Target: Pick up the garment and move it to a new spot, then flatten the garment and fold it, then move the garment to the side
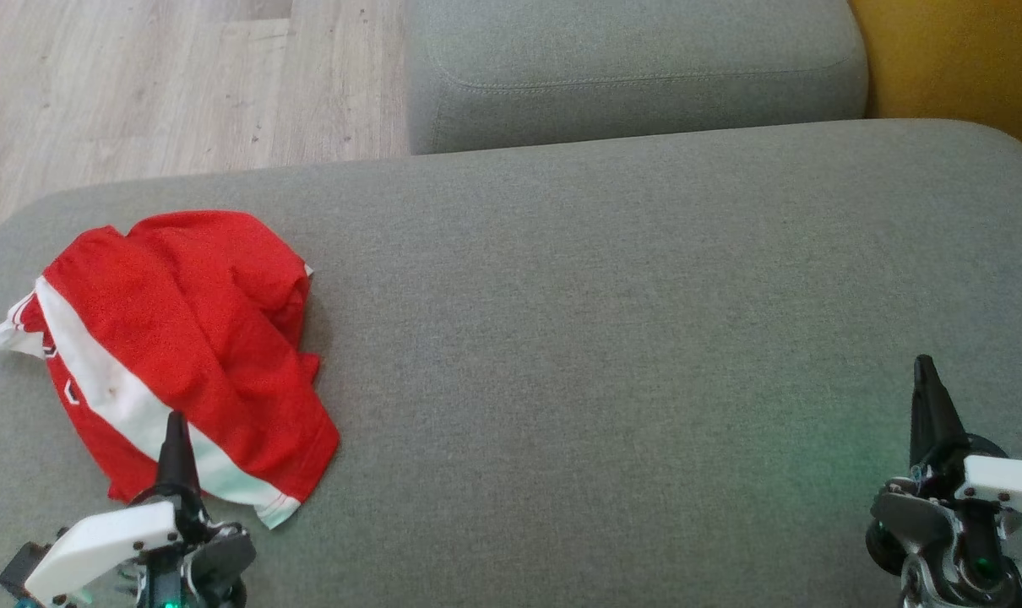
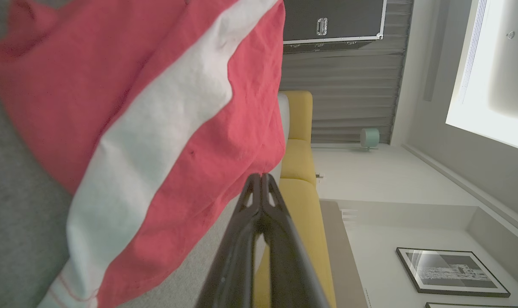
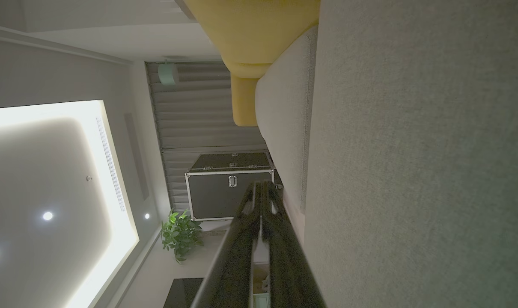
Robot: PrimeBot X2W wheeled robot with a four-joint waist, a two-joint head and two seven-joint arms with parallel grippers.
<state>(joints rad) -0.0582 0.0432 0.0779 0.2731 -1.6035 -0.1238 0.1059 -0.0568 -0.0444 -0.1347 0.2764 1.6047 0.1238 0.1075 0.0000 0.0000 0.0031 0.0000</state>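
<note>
Lying in a crumpled heap on the left part of the wide grey cushion [image 1: 612, 338], the red garment [image 1: 182, 338] shows a broad white stripe running from its far left corner down to its near hem. The left gripper [image 1: 176, 422] sits at the near left, its two dark fingers pressed together into a single point with nothing between them. That point overlaps the near part of the garment by the white stripe, though whether it touches the cloth cannot be told. In the left wrist view the closed tips stand right at the edge of the red fabric, with a yellow seat [image 2: 299, 162] beyond. The right gripper [image 1: 925, 367] is at the near right, over bare grey cushion and well apart from the garment, its fingers likewise closed together and empty. A second grey cushion [image 1: 638, 67] lies on the far side, pale wooden floor [image 1: 139, 84] to the far left. A black case [image 3: 229, 192] and a green plant [image 3: 180, 233] appear in the right wrist view.
</note>
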